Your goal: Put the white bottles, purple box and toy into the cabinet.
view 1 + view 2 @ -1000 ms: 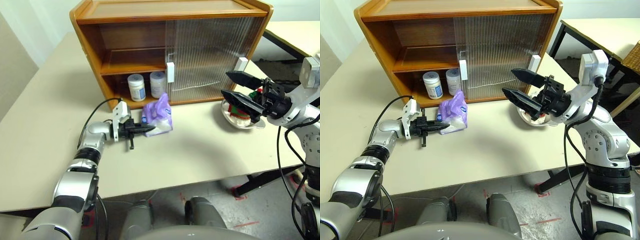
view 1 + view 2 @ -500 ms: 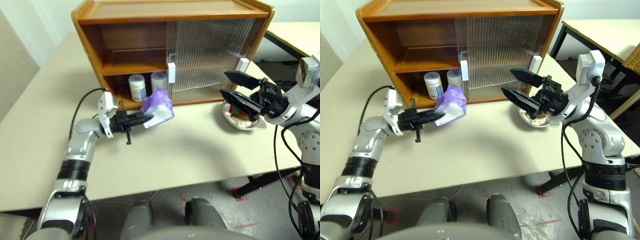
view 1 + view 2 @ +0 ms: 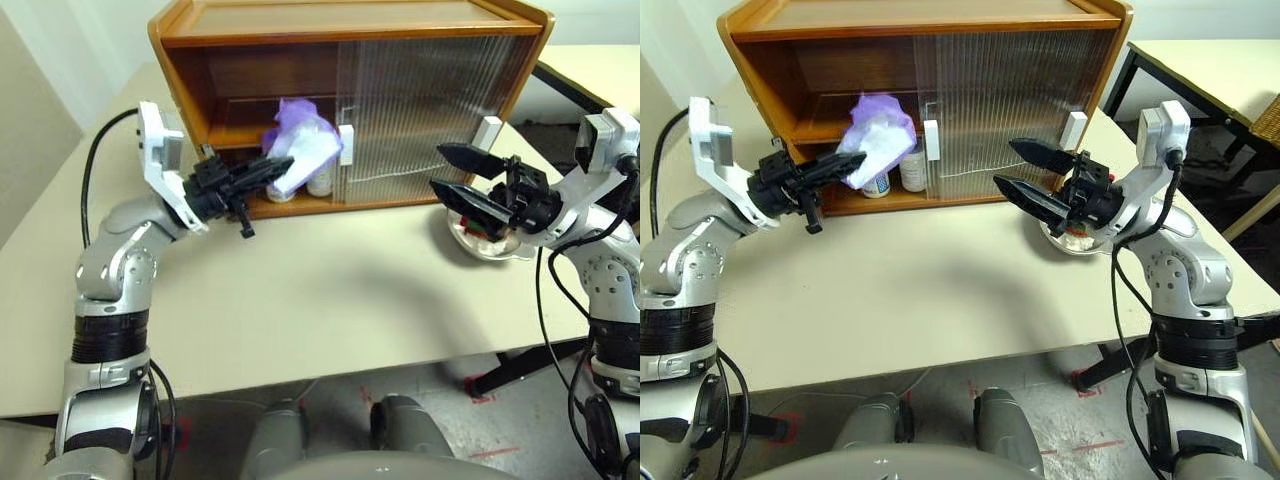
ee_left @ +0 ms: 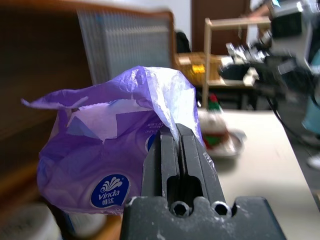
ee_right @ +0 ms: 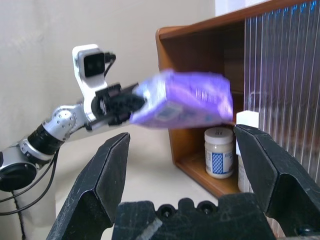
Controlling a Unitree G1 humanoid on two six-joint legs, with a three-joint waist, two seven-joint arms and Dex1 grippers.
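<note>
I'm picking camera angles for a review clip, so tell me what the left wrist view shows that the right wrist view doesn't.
Left wrist view alone: the brand logo on the purple box, the left gripper's fingers shut on its wrapper from close up, and beyond them the toy lying in a metal dish on the table.

Right wrist view alone: the right gripper standing open and empty, the left arm seen from outside, and the white bottles on the cabinet's bottom shelf.

Both: the purple box held off the table, and the ribbed sliding door.

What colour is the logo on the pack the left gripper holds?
Blue oval with white lettering on the purple box, clearest in the left wrist view.
</note>
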